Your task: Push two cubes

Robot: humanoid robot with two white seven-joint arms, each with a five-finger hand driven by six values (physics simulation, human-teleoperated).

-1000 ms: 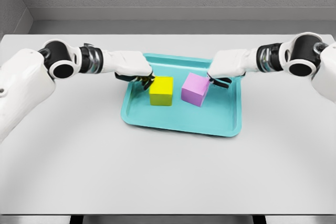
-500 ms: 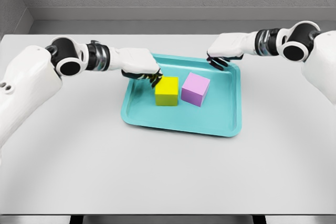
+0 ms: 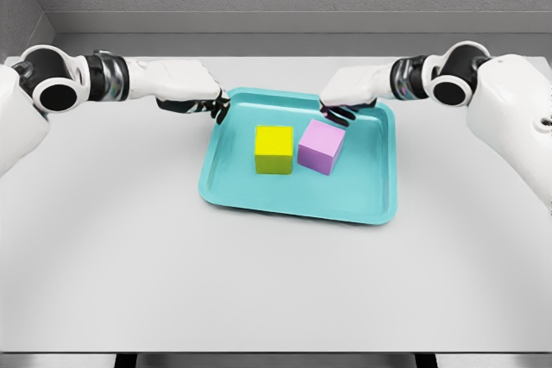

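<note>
On the flat light-grey table [image 3: 259, 282] sits one rectangular teal plastic tray [image 3: 379, 208] with a raised rim, placed near the middle of the far half of the surface. Two cubes rest inside the tray: one yellow cube [image 3: 273, 150] and one pink-violet cube [image 3: 321, 146]. The cubes stand side by side in the tray's far half, the yellow one to the left, the pink-violet one to the right and turned slightly out of line with the tray edges. Their near corners are very close together; whether they touch cannot be told.

The left hand [image 3: 191, 92] is positioned over the table just outside the tray's far-left corner. Its dark fingers [image 3: 211, 109] are curled downward under the white palm shell and hold nothing. The fingertips sit beside the tray rim, apart from the yellow cube.

The right hand [image 3: 348, 92] is positioned over the tray's far edge, just behind the pink-violet cube. Its dark fingers [image 3: 338, 112] are likewise curled downward and grasp nothing. The fingertips lie just above the cube's far top edge; contact with the cube cannot be confirmed.

Count of items: one table, one tray, two cubes, two hands. Both white arms are extended across the table, the left entering from the left picture edge, the right from the right picture edge.
</note>
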